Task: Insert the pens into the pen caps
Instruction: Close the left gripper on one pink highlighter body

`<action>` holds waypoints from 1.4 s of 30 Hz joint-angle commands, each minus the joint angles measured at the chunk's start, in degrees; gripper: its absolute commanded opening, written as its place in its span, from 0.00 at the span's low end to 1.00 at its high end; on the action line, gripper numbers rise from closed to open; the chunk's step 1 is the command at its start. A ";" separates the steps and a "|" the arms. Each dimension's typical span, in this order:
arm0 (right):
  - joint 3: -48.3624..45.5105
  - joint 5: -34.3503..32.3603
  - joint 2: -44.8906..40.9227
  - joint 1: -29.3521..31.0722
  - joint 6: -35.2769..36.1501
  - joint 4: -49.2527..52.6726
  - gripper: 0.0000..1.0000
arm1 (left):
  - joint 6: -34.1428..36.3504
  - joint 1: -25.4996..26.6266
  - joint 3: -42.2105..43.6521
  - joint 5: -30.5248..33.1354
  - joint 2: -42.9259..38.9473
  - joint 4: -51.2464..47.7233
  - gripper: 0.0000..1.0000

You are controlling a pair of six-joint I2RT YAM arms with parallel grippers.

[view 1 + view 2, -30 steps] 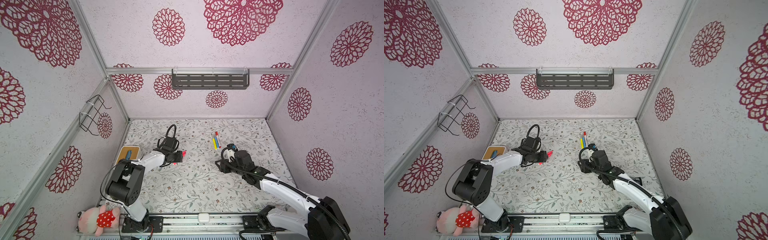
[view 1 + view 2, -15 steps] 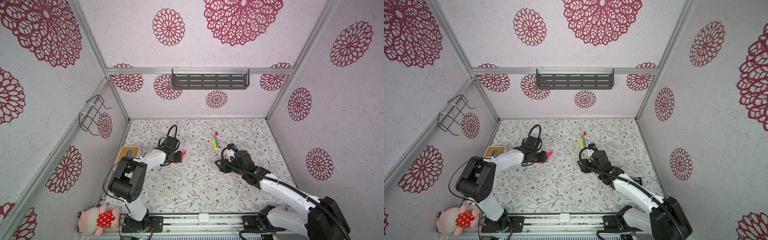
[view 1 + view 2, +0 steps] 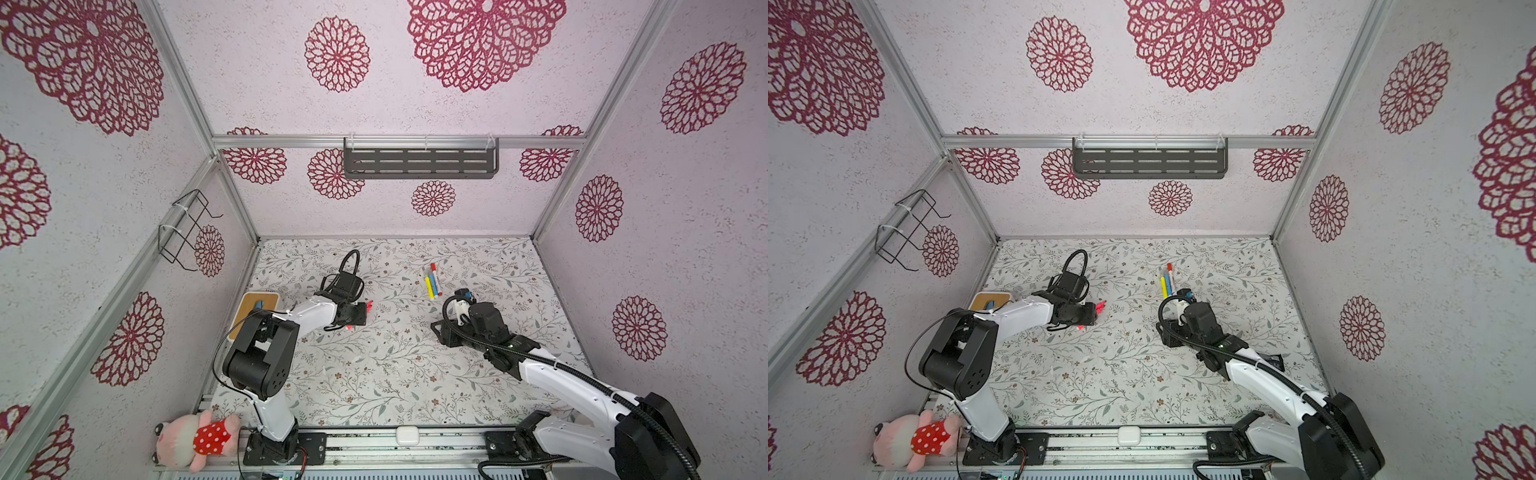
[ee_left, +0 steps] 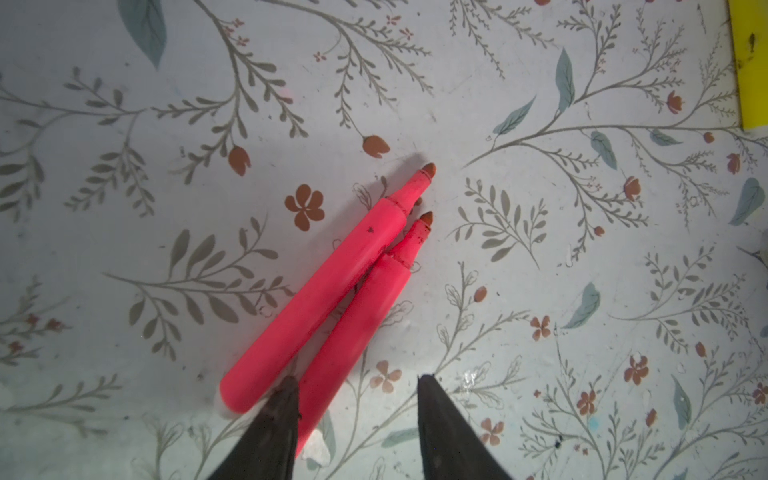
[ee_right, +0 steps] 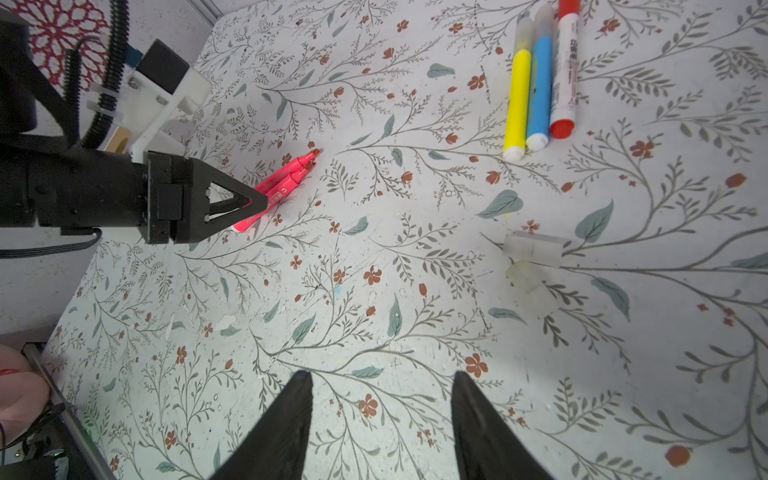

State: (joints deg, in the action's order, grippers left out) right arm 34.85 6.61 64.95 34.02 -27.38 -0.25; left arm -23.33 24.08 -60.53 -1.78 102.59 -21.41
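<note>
Since a second ago the left arm's black shoulder block (image 3: 259, 353) has swung slightly inward over the floral-print counter (image 3: 374, 374). Its hand has stayed at the pens, and the right arm has not shifted. From its base at the front rail, the left arm reaches low and nearly level across the counter. The left hand (image 4: 353, 382) has its two black fingers apart with a clear gap between them. One finger (image 4: 282, 407) lies over the tail ends of two uncapped pink-red marker pens (image 4: 320, 286), and the other finger stands clear of them, so nothing is gripped. These two pens lie flat, side by side and touching, with their tips pointing away from the hand. The right arm stretches diagonally in from the front right corner. The right hand (image 5: 382, 382) is tilted above bare counter, about half spread and empty. Near it lie two translucent whitish caps (image 5: 534, 245), just beside each other. Farther back, a yellow pen (image 5: 517, 104), a blue pen (image 5: 540, 91) and a white pen with red ends (image 5: 564, 70) lie in a tight row, touching.
</note>
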 commanded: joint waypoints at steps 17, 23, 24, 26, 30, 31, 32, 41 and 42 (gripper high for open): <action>0.23 -1.46 -0.78 -0.19 -1.36 -1.95 0.55 | 1.36 4.19 -1.84 2.80 2.78 -3.94 0.45; 0.30 -1.84 -1.42 -0.18 -1.38 -1.53 0.55 | 1.16 6.16 -1.72 4.41 3.99 -4.95 0.42; 0.31 -1.97 -1.56 -0.18 -1.36 -1.28 0.55 | 1.11 6.29 -1.78 4.41 4.34 -5.11 0.41; 0.39 -2.30 -1.97 -0.18 -1.36 -0.82 0.55 | 1.01 6.60 -1.86 4.38 4.77 -5.43 0.39; 0.22 -2.93 -2.96 -0.18 -1.36 -0.14 0.55 | 1.12 8.15 -2.13 4.68 4.91 -6.25 0.34; 0.22 -3.09 -3.07 -0.18 -1.36 -0.10 0.55 | 1.26 8.34 -2.15 4.83 5.05 -6.43 0.32; 0.22 -3.10 -3.22 -0.18 -1.36 -0.02 0.55 | 1.24 8.60 -2.14 4.77 5.10 -6.60 0.29; 0.31 -3.45 -3.19 -0.27 -1.44 0.16 0.55 | 1.20 9.24 -0.31 4.16 3.94 -5.67 0.19; 0.22 -3.47 -3.11 -0.22 -1.42 0.08 0.55 | 1.26 9.26 -0.04 3.93 3.56 -5.41 0.18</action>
State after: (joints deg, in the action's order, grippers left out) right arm 34.85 4.51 62.98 34.02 -28.12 0.12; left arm -22.48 32.60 -62.13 3.40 105.82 -25.80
